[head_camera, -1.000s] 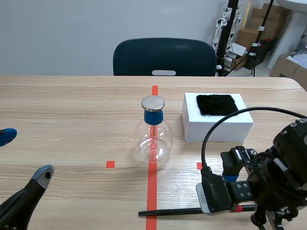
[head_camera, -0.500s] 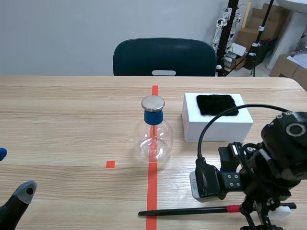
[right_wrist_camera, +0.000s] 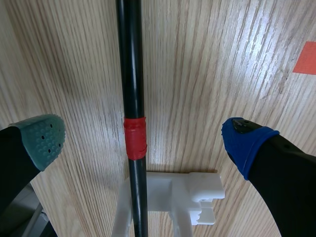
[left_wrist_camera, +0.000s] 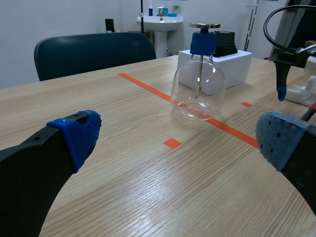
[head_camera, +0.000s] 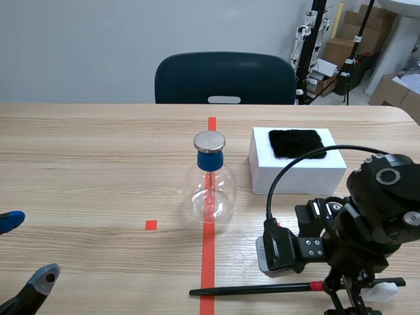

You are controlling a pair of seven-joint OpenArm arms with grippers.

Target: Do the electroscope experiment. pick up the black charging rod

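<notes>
Since a second ago the right end effector (right_wrist_camera: 142,140) has barely moved above the thin black charging rod (head_camera: 249,289) and its red tape band. The left end effector (left_wrist_camera: 180,140) has drawn back toward the near edge. The rod lies flat on the wooden bench (head_camera: 98,164), at 6 o'clock from the clear glass flask (head_camera: 209,190), with its 3 o'clock end on a white plastic holder (right_wrist_camera: 173,190). The rod passes between the right end effector's fingers, closer to the grey-green pad (right_wrist_camera: 42,138). Both end effectors are spread wide, gripping and touching nothing.
</notes>
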